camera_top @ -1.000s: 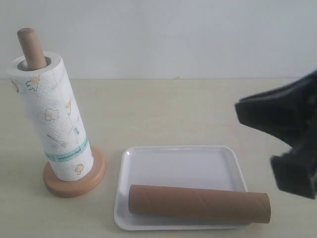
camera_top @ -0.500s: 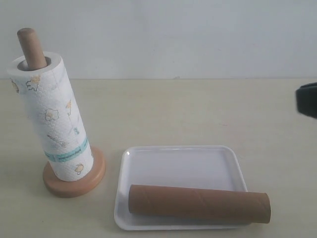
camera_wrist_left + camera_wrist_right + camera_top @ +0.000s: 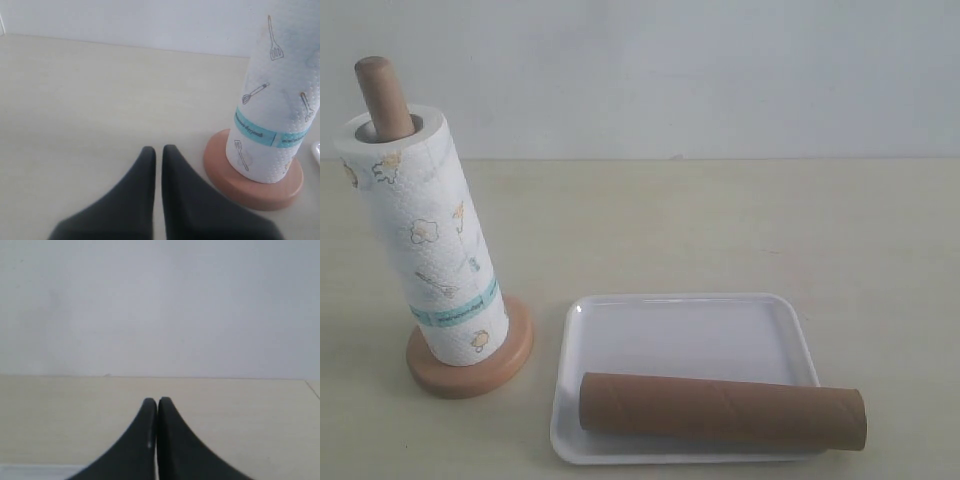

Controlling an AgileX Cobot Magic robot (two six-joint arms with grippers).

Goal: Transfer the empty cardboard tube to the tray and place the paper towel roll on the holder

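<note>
The empty cardboard tube (image 3: 723, 410) lies along the front of the tray (image 3: 690, 330), with one end jutting past the rim. The paper towel roll (image 3: 425, 250) stands threaded on the holder (image 3: 380, 95), leaning slightly. Both steps look done, and nothing seems left. The left gripper (image 3: 158, 150), up in the air, and the right gripper (image 3: 157, 401) are pinched closed on nothing

You have a pale table (image 3: 720, 220); directly on it stand the holder (image 3: 470, 378) and, just beside the holder, the tray (image 3: 690, 335).
</note>
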